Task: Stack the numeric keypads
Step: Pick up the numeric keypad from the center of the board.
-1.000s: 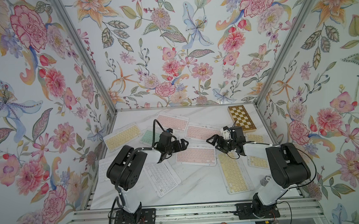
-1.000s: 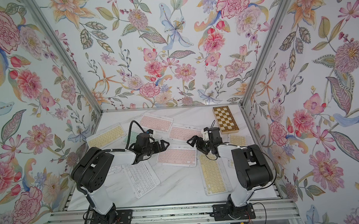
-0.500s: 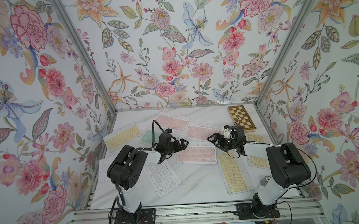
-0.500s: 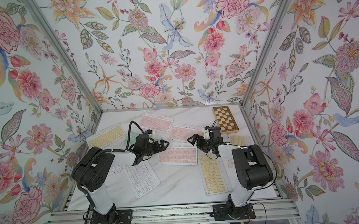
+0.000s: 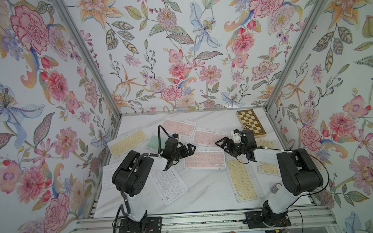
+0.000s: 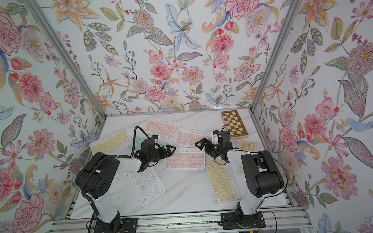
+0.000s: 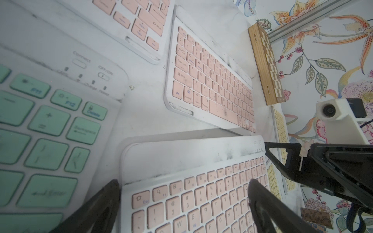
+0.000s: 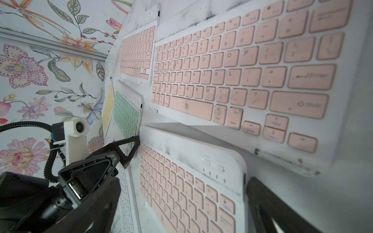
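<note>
Several numeric keypads lie scattered flat on the marble table (image 5: 203, 197). A pink keypad (image 5: 205, 161) (image 6: 184, 162) is in the middle, between my two grippers. My left gripper (image 5: 188, 152) (image 7: 183, 181) is open at its left end, one finger (image 7: 96, 205) beside the edge and the other over the keys. My right gripper (image 5: 222, 148) (image 8: 183, 180) is open at its right end, its fingers (image 8: 262, 193) straddling that end. Together they hold the middle pink keypad by its ends. Two more pink keypads (image 5: 178, 127) (image 5: 208, 136) lie behind it.
A yellow keypad (image 5: 128, 144) and a mint one (image 5: 155, 142) lie at the left. White ones (image 5: 168, 188) (image 5: 107, 178) lie under my left arm. Yellow ones (image 5: 243, 179) (image 5: 268, 168) lie at the right. A wooden chessboard (image 5: 250, 123) sits in the back right corner.
My right wrist has drifted slightly toward the back wall. Both grippers stay open, and the middle pink keypad has moved slightly toward the back.
</note>
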`<state>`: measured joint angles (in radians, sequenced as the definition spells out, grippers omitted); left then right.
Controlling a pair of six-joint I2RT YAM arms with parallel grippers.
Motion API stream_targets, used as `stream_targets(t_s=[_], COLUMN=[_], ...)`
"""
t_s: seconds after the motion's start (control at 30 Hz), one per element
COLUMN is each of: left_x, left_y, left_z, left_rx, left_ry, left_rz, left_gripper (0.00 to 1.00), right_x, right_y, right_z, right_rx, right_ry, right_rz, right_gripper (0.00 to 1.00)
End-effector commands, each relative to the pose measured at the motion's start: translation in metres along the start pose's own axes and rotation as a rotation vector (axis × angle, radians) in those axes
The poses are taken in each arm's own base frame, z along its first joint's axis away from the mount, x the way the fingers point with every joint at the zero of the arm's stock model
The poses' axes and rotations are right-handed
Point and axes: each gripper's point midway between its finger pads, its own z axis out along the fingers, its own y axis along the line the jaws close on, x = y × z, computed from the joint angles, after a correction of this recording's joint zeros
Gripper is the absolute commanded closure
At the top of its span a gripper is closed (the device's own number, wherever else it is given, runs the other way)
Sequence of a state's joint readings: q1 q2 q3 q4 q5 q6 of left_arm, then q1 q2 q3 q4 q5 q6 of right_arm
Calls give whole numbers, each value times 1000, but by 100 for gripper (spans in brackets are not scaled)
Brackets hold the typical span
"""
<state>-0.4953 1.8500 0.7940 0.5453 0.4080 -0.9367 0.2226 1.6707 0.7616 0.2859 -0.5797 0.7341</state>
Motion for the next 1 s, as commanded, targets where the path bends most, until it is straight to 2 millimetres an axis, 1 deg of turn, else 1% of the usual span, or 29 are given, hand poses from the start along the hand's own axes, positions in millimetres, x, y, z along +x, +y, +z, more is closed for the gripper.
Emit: stream_targets(t_s=[0.0,0.23,0.53,0.97], left_x=[28,27,28,28], left_y=[-9,-15,-16,-21], left_z=[9,11,13,17], left_rx=[62,82,85,113], left_ry=[98,92,86,67], left_rz=[-39,-51,-64,-99], left_gripper=[1,1,1,1], right_x=[-7,-11,-17,-26], right_y=[42,48,55,62], right_z=[-1,3,-1,-2], right_rx=[-137,-179,-207,-271], right_ry=[10,2,-26,-76], right_rz=[-50,-30,-43,4], right_gripper=[1,1,1,1])
